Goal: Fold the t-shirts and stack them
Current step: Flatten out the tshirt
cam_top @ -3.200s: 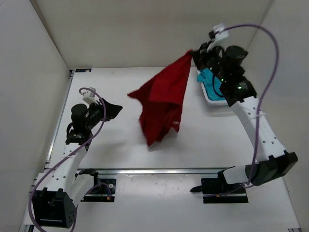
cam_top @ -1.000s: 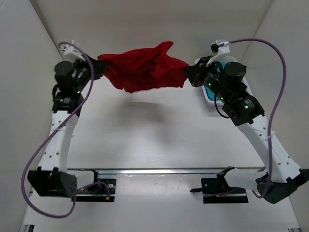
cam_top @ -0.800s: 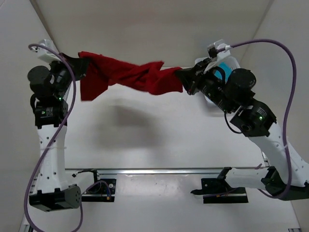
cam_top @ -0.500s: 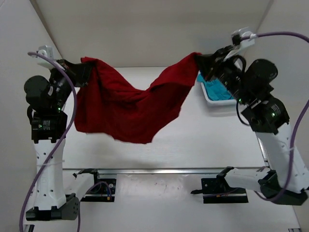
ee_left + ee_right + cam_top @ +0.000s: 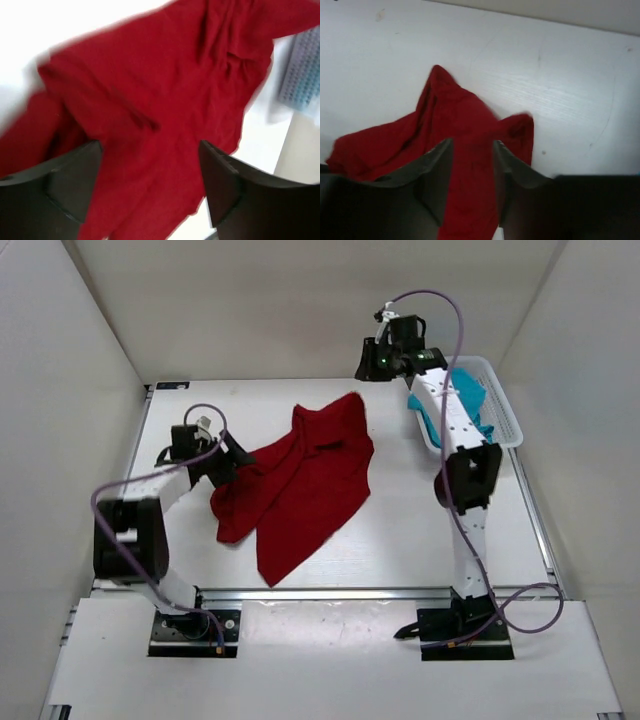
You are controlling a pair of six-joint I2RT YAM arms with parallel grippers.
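Two t-shirts were to be dealt with. The dark red t-shirt (image 5: 305,480) lay crumpled in the middle of the counter (image 5: 440,510), and the teal t-shirt (image 5: 462,400) sat bunched in the white slotted basket (image 5: 510,410) at the far right. The left claw (image 5: 228,462) was spread wide at the red shirt's left edge, with red cloth below its fingers. Whether the cloth was actually touched could not be settled from the blurred wrist view. The right claw (image 5: 372,368) was raised over the far side of the counter, its fingers parted and nothing pinched, with the shirt's far corner seen through the gap.

Spreading the red shirt flat was judged the step in hand. It would be done best if two outer corners were each pinched in a single layer, drawn apart until the folds were gone, and laid down gently. A grab into the bunched middle should be avoided, since several layers would likely be caught together.
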